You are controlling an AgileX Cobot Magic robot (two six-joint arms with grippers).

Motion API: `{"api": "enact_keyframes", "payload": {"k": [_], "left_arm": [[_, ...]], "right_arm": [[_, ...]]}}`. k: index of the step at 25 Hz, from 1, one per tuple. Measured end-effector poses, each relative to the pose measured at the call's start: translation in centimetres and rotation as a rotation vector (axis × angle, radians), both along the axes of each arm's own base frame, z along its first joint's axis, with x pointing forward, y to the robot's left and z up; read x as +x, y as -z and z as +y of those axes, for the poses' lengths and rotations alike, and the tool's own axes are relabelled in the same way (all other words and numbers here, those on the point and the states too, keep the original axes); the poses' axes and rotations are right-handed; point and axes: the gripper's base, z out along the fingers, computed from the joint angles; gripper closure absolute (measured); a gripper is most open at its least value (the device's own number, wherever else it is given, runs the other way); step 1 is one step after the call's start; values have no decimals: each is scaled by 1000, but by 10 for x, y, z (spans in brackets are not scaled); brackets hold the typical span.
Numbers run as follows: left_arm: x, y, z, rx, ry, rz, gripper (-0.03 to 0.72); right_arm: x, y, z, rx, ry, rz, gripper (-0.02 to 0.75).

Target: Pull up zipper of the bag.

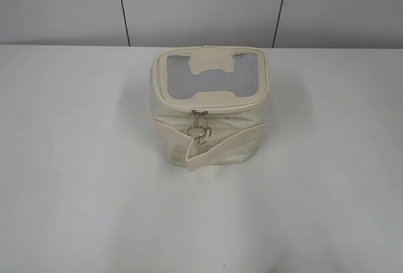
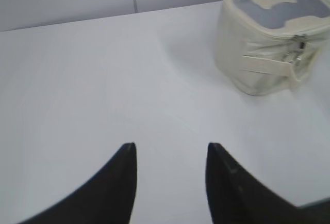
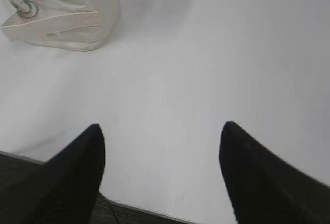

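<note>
The cream bag (image 1: 233, 138) stands upright mid-table, its grey window lid with an H-shaped patch on top. The zipper (image 1: 220, 104) runs round the lid rim; its two sliders with silver ring pulls (image 1: 200, 129) hang together at the front, over the wide strap (image 1: 217, 147). No arm shows in the exterior view. My left gripper (image 2: 171, 146) is open and empty, well above bare table, with the bag (image 2: 258, 74) far up right and the pulls (image 2: 296, 53) visible. My right gripper (image 3: 161, 127) is open and empty near the table's front edge, with the bag (image 3: 72, 22) at upper left and a ring pull (image 3: 25, 8) visible.
The white table (image 1: 75, 178) lies bare around the bag. A grey panelled wall (image 1: 201, 5) stands behind it. The table's front edge (image 3: 144, 209) and dark floor show at the bottom of the right wrist view.
</note>
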Motion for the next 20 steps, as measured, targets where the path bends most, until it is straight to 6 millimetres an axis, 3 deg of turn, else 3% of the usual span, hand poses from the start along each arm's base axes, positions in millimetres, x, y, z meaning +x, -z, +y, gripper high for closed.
{"api": "enact_keyframes", "payload": {"k": [5,20], "left_arm": [[1,0,-2,0,-156,0,384],[1,0,-2,-2,-164,1,426]], "right_arm": [[1,0,1,0,138,0,197],[1,0,1,1,159,0,200]]}}
